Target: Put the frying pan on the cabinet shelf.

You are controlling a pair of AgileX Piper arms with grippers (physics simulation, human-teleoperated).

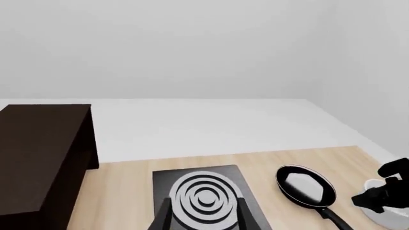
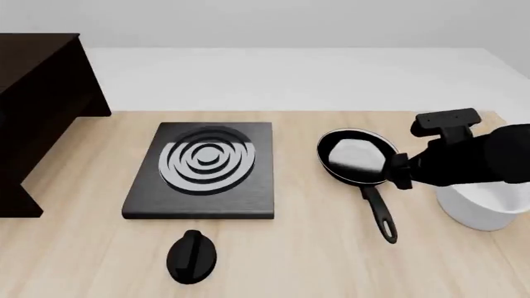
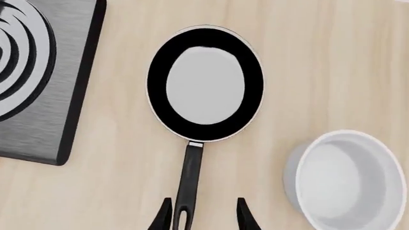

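Observation:
The frying pan (image 2: 356, 155) is small, round and black with a pale glossy inside. It lies on the table right of the stove plate, its long handle (image 2: 378, 214) pointing toward the near edge. It also shows in the right wrist view (image 3: 204, 84) and the left wrist view (image 1: 305, 186). My right gripper (image 2: 401, 171) hangs over the pan; in the right wrist view (image 3: 204, 218) its open fingers stand on either side of the handle's end (image 3: 185, 201), not touching it. My left gripper (image 2: 192, 254) is open and empty, held high above the table, out of the front view. The dark brown cabinet (image 2: 37, 93) stands at far left.
A black square stove plate (image 2: 203, 171) with silver rings sits mid-table between the cabinet and the pan. A white bowl (image 2: 478, 208) stands right of the pan's handle, partly under my right arm. The table's far edge lies just behind the pan.

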